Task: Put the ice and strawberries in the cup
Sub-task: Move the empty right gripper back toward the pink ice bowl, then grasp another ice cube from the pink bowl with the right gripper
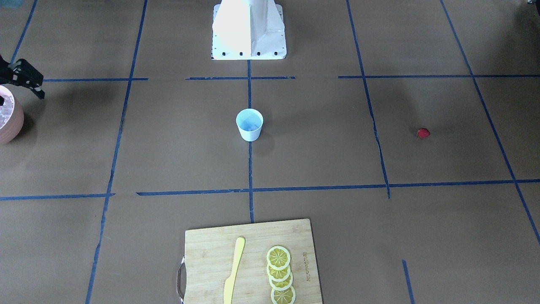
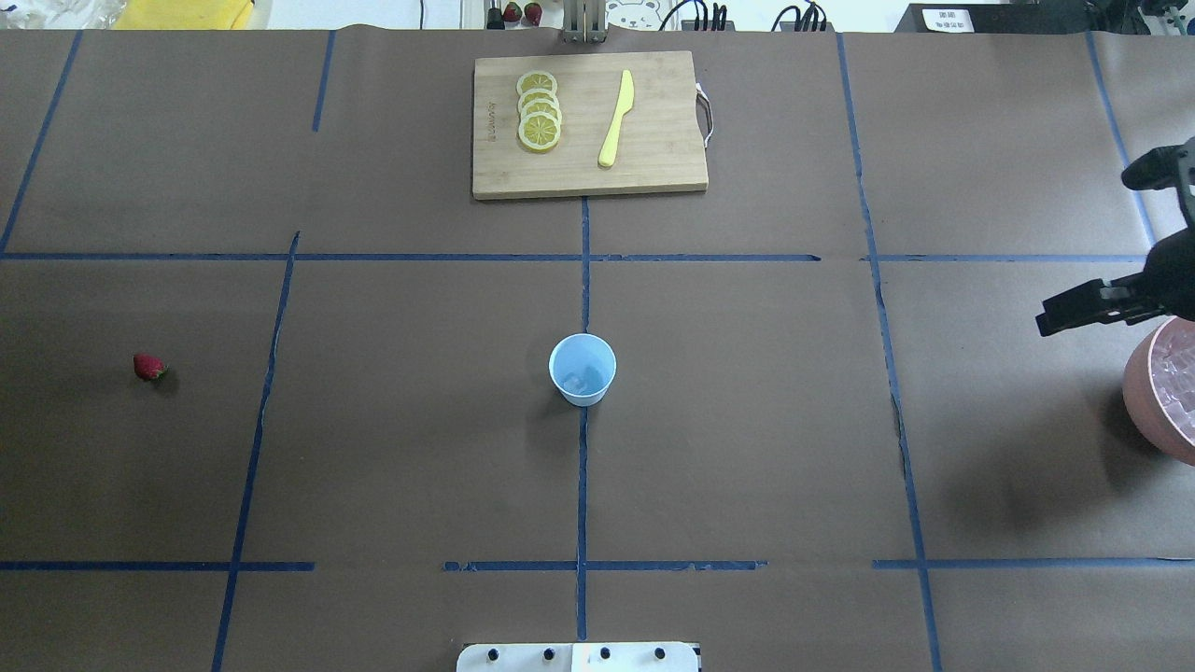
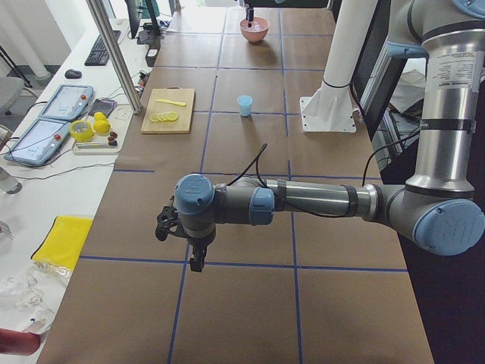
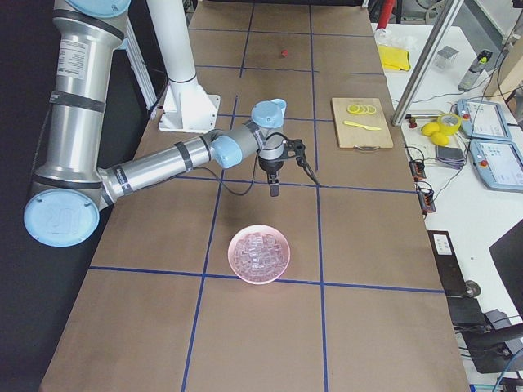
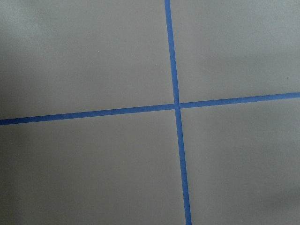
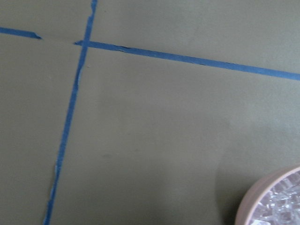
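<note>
Tool on right hovers, seemingly spread.

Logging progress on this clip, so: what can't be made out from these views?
Cup contents: faint pale shapes in the overhead view, too small to identify.
Pink bowl: cut off by the frame edge in the overhead and front views.
Left gripper: shows only in the left side view; open or shut unclear.
Right gripper: cut off by the frame edge in the overhead and front views.
</note>
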`<state>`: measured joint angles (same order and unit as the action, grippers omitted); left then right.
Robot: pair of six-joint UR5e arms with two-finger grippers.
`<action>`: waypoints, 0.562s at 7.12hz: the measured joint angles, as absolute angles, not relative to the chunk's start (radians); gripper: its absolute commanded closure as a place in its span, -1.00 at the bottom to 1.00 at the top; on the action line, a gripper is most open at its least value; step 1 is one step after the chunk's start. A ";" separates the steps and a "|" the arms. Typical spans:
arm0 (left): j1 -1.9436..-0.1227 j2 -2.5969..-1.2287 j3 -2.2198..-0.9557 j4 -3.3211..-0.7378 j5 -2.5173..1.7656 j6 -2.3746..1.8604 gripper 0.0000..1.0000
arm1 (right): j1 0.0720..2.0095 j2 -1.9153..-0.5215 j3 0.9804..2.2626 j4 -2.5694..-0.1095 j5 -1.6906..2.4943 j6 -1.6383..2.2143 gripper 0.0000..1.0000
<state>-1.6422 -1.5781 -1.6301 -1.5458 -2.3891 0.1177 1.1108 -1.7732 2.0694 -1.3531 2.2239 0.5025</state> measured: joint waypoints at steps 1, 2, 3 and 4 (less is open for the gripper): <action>-1.642 -1.577 -1.635 -1.545 -2.404 0.117 -1.00 | 1.133 -1.791 2.030 -1.326 2.233 0.457 -0.98; -1.642 -1.576 -1.642 -1.544 -2.411 0.117 -1.00 | 1.142 -1.806 2.011 -1.316 2.235 0.423 -0.98; -1.642 -1.576 -1.647 -1.544 -2.413 0.115 -1.00 | 1.150 -1.829 1.996 -1.312 2.235 0.360 -0.96; -1.642 -1.574 -1.654 -1.544 -2.414 0.109 -1.00 | 1.164 -1.849 1.976 -1.312 2.237 0.287 -0.95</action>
<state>-1.6424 -1.5740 -1.6539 -1.5439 -2.4140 0.1089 1.1644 -1.8486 1.9763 -1.3118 2.2368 0.2871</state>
